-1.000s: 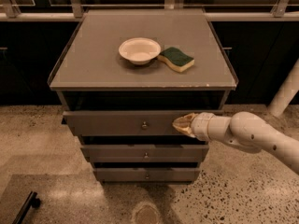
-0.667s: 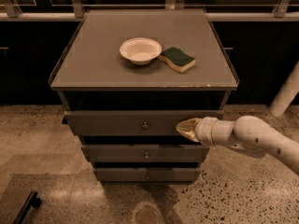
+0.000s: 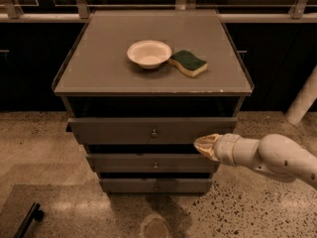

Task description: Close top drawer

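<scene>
One wide, shallow grey top drawer (image 3: 114, 131) stands pulled out toward the near side of a low grey cabinet (image 3: 99, 73), a dark gap showing behind its flat front. A small round metal knob (image 3: 154, 132) sits at the centre of that front.

The robot's cream-coloured gripper (image 3: 204, 145) hangs at the front's lower right edge, its fingers slightly open. You cannot tell whether the tip is touching the panel. The white arm (image 3: 277, 157) reaches in from the right.

Expect a stiff, light panel that slides straight back on its runners. It needs no hold: a flat push on the front will do. Press nearer the knob if you can, since a shove at the right end may skew the drawer and jam it. The smooth face could let a fingertip skid.

Below, two narrower grey drawer fronts (image 3: 124, 163) sit farther in. On the cabinet top rest a white round bowl (image 3: 149, 53) and, touching its right side, a green-and-yellow sponge (image 3: 188, 63).
</scene>
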You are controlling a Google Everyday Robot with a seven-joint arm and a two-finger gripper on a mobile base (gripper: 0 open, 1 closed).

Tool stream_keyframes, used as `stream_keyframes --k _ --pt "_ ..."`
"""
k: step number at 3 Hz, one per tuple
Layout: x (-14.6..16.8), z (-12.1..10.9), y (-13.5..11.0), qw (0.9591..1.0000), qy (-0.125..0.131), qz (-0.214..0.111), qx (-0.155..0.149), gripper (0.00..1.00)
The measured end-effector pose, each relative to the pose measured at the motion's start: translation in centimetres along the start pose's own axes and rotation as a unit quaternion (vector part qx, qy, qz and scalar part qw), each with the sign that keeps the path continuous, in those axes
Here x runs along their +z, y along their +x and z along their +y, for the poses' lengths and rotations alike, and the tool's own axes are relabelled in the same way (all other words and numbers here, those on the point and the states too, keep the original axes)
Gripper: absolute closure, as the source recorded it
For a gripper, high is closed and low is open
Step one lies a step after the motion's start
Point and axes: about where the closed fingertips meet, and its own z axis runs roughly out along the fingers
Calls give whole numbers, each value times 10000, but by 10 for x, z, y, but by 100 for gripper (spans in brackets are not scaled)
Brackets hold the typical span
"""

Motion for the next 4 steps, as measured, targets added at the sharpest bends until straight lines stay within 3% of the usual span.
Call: stream_keyframes --k 3,4 --pt "0 0 0 10000 0 -2 -1 12" --pt "0 0 0 10000 0 -2 -1 0"
